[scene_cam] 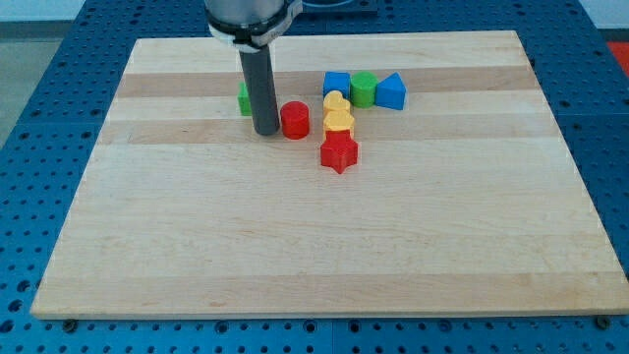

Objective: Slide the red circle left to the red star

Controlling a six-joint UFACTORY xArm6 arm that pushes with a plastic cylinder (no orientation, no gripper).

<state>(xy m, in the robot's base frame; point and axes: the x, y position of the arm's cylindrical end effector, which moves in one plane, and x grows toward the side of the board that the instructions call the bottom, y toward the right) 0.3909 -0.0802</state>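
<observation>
Dark grey cylindrical rod; my tip (265, 132); perhaps a silver collar above.

This looks like a robotics lab: a wooden board (324, 246) lies on a blue perforated bench (39, 147), with a robot arm (251, 20) above.

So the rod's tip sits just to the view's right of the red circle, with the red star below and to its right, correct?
Not quite. In the camera view my tip sits just to the view's left of the red circle, not its right. The red star does lie below and to the right of the circle.
</observation>
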